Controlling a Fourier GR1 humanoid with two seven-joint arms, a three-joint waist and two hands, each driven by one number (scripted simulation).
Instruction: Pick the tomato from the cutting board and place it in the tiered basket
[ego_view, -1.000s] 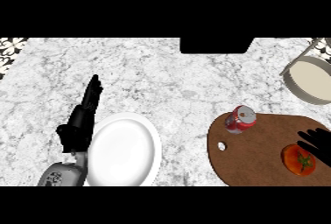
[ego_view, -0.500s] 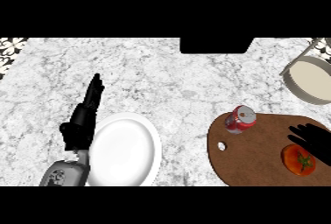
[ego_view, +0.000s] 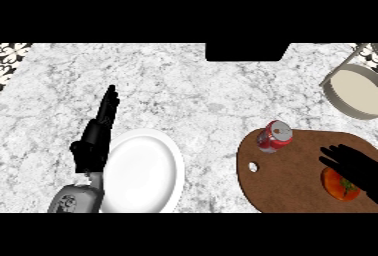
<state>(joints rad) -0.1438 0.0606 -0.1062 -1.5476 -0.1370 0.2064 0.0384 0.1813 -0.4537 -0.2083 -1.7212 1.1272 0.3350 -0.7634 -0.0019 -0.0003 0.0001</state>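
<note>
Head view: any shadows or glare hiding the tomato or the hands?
Head view: even light, no glare on the counter. The tomato is partly covered by the black right hand, not by shadow. The left hand reads as a flat black shape, little surface detail. The can shows clearly on the board.

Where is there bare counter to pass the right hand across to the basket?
Bare counter lies between the white plate and the cutting board, and widely above both, up to the tiered basket at the upper right. It is crowded on the board's right side: the right hand is over the tomato, and the can stands at the board's upper edge.
</note>
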